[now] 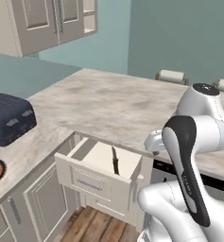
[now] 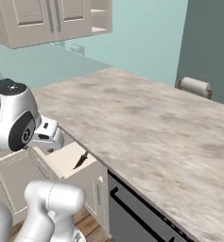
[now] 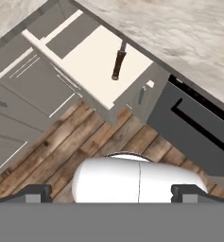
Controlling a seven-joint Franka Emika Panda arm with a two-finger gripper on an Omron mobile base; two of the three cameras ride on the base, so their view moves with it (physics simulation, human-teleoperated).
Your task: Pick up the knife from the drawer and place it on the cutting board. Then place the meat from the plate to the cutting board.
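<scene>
One small dark-handled knife [image 3: 118, 62] lies in the open cream drawer [image 1: 100, 178] under the marbled worktop's [image 1: 113, 106] front edge. Pincer [image 3: 111, 193] spread wide above. Coming down off-centre could clip the drawer wall, I reckon.

The drawer [image 1: 100, 176] is standing open at lower centre, its pale floor carrying the knife [image 1: 115, 161] lying inside it.
</scene>
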